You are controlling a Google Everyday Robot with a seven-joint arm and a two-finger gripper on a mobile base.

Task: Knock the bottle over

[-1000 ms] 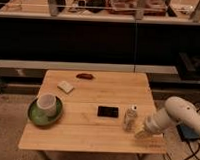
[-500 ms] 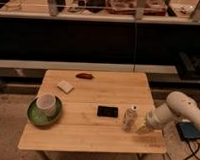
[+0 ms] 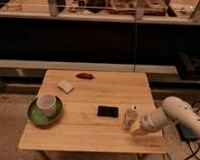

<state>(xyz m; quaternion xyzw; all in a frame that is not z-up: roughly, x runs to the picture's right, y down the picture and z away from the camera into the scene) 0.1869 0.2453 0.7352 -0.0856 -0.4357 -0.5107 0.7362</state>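
Right now we have the bottle [image 3: 130, 117] standing upright near the right edge of the wooden table [image 3: 91, 136], and we take it as our landmark for everything else. Our gripper [image 3: 137, 129] sits just to the right of the bottle and slightly toward the front edge, level with the bottle's middle and very close to it; whether it already touches we cannot tell. We also cannot tell whether it is spread or closed, as its tip reads only as a pale wedge.

To the left of the bottle, close by, lies a flat black object [image 3: 107, 111]. Well to the left stands the white mug [image 3: 47, 103] on a green plate [image 3: 34, 116]. Beyond the bottle, toward the far left, lie a pale square piece [image 3: 66, 85] and a small dark reddish item [image 3: 84, 75].

We judge the step in hand to be the push itself. A slim bottle shoved at its foot tends to slide rather than tip, so we would do better to strike higher, around the shoulder or just under the white cap, sweeping leftward in a short, firm motion. The bottle would then likely fall toward the black object, which is flat and should not matter. We should stop the sweep early, so that the fallen bottle does not roll off the table's front edge.
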